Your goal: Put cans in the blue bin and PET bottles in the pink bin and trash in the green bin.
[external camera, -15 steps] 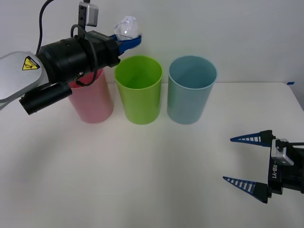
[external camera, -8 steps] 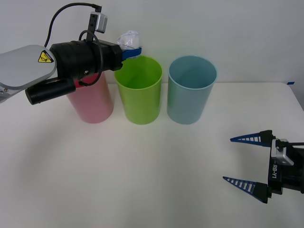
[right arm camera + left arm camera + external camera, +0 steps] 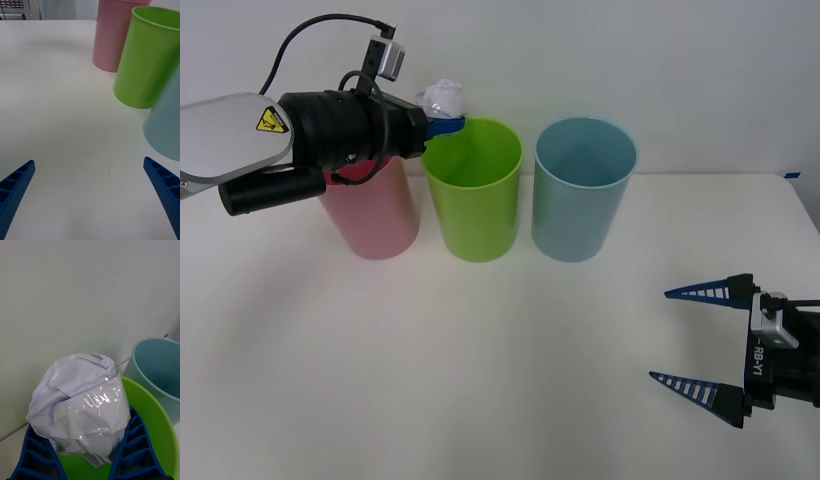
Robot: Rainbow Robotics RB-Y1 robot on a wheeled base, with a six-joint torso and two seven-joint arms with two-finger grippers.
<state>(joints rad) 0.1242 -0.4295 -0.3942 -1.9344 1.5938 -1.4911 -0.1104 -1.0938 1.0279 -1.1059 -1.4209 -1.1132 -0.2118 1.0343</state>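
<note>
Three bins: pink bin [image 3: 372, 215], green bin [image 3: 472, 190] and blue bin [image 3: 584, 189] stand in a row from 9 o'clock to 3 o'clock across the far half of the counter [image 3: 480, 380].
Change at the left: over the last second the left end effector [image 3: 442, 117] has drawn back and sunk, from a point above the far rim of the green bin toward that rim's 10 o'clock edge.
Left end effector state: its fingers are clamped on the trash [image 3: 444, 97], one on each side of the ball.
Trash place: held in the air at the green bin's rim, at about 10 o'clock, with the lime mouth showing just under it in the left wrist view.
Meaning for the task: the right bin is lined up, so the drop looks close, though the ball seems nearer the rim edge than the centre.
Trash material: whitish crumpled wrap [image 3: 77, 405], lumpy, with a glossy film patch that catches light.
Bin material: smooth plastic cylinders with round rims, slightly tapered.
Fingers: blue, ribbed, wedge-shaped.
Right end effector [image 3: 702, 340]: unchanged, parked low at 4 o'clock over the counter, fingers spread wide and holding nothing.
</note>
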